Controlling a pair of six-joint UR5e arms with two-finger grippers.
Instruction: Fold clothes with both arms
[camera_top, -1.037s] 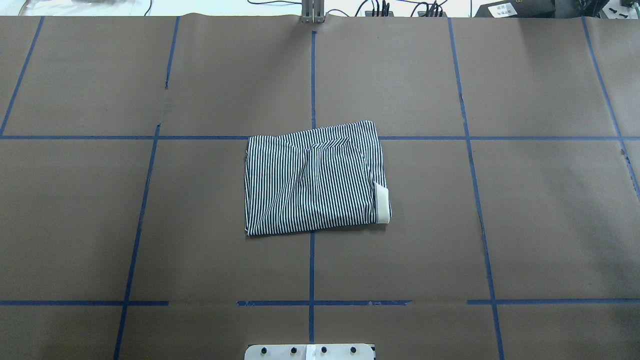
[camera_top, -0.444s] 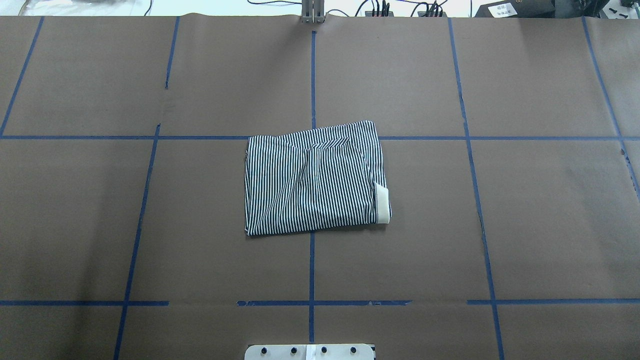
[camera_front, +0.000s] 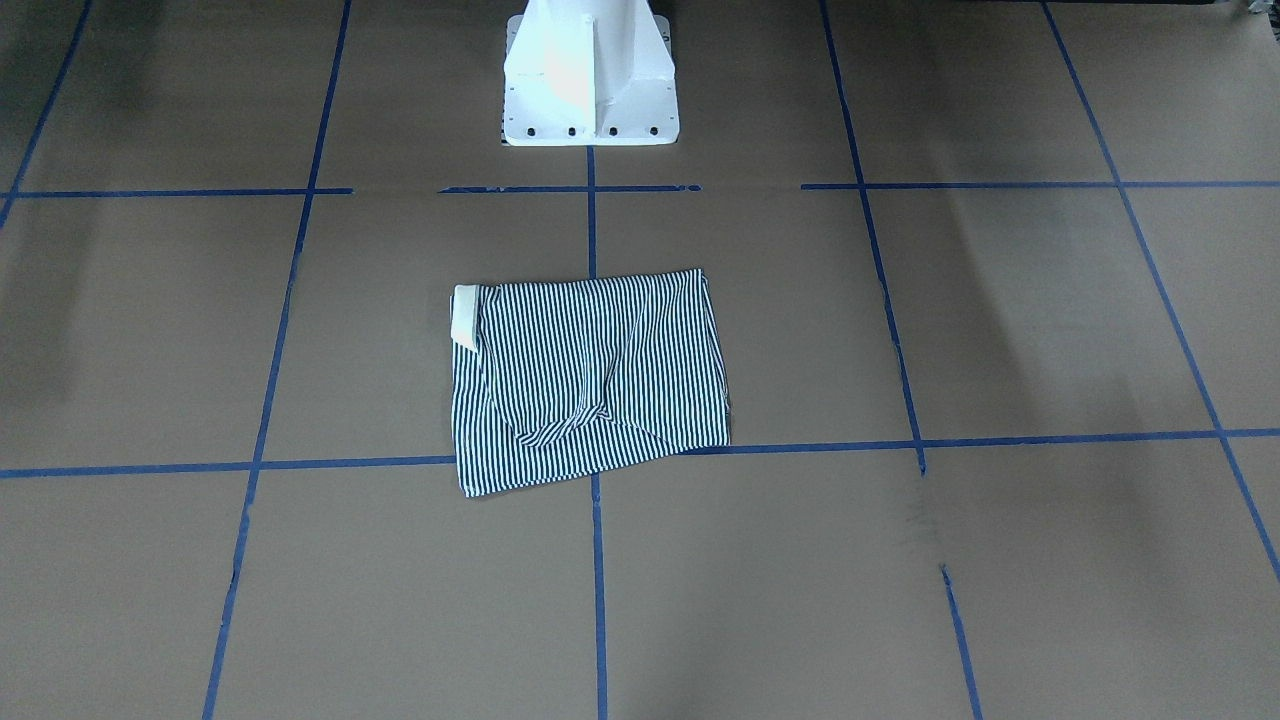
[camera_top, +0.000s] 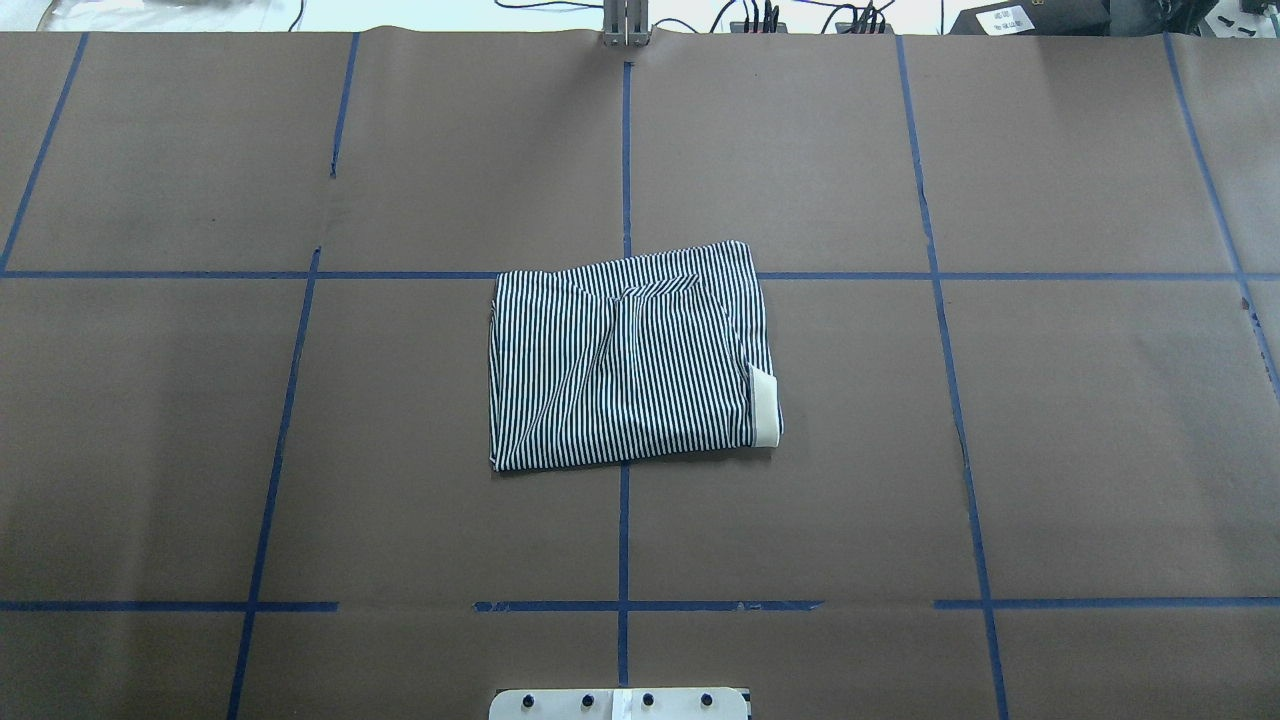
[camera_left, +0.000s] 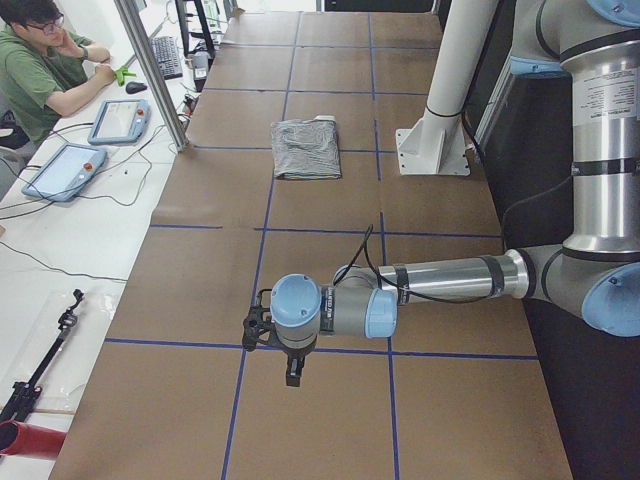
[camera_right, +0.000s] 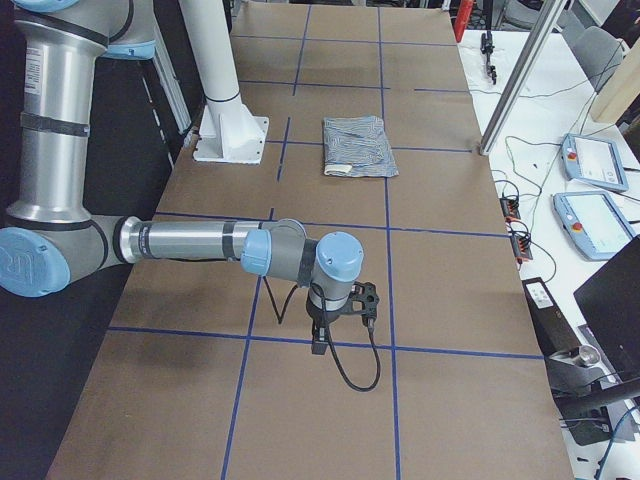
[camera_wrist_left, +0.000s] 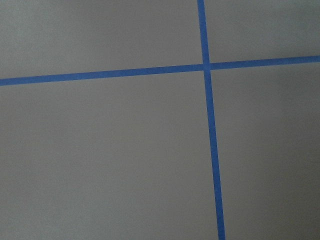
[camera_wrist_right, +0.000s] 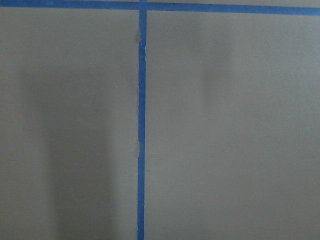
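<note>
The left gripper (camera_left: 292, 376) shows only in the exterior left view, hanging fingers-down from the near left arm (camera_left: 450, 279) over the end of the surface (camera_top: 1100, 420) on the robot's left, close to a crossing of blue tape lines (camera_top: 623, 530); from that angle I cannot tell how far its fingers are parted, and I cannot tell whether anything touches them. The right gripper (camera_right: 320, 345) shows only in the exterior right view, pointing down from the near right arm (camera_right: 190, 241) over the opposite end of the surface, just above a tape line, and I cannot tell whether its fingers are parted or together. Both wrist cameras take in only brown paper and tape. The striped polo shirt (camera_top: 625, 365) lies folded into a compact rectangle at the middle of the surface, well apart from both grippers, straddling the centre tape line, its far edge over the cross line. Its white collar (camera_top: 765, 405) peeks out at the shirt's corner towards the robot's base and right side. A white pedestal base (camera_front: 588, 70) stands at the surface's edge on the robot's side. Compared with the overhead pictures from a second and less ago, the shirt sits in the same spot with the same creases and the same collar showing
</note>
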